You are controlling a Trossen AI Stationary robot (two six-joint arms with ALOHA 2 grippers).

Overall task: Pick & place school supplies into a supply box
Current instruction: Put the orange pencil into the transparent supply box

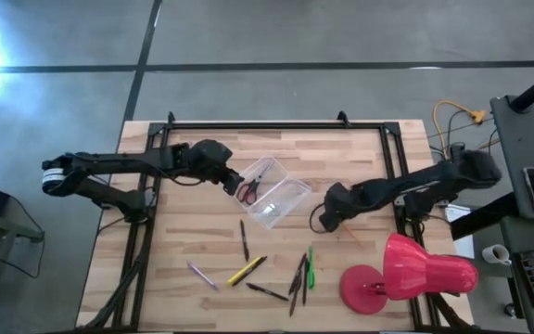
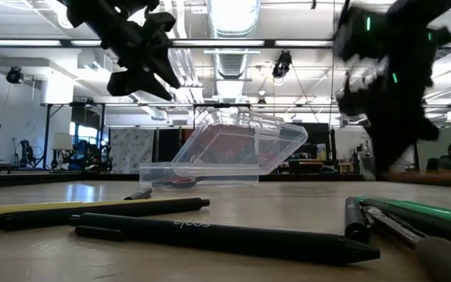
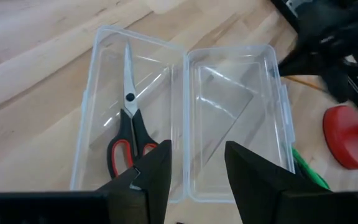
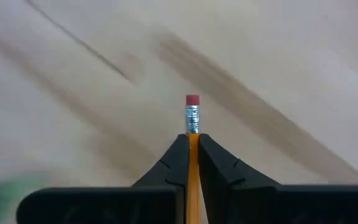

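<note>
Near the table's (image 1: 202,241) centre, toward its far edge, the supply box (image 1: 276,199) lay open, thin clear plastic, light and likely to skid if you nudged it. The scissors (image 3: 128,134) were already inside. Above its left end, the left gripper (image 3: 197,177) hung with fingers parted, empty. Toward the right edge, your right gripper (image 4: 192,168) was clenched on the orange pencil (image 4: 192,121) just below the eraser: stiff, light, slick, so it could probably pivot. Pens and the yellow marker (image 1: 247,271) lay loose near the front edge.
</note>
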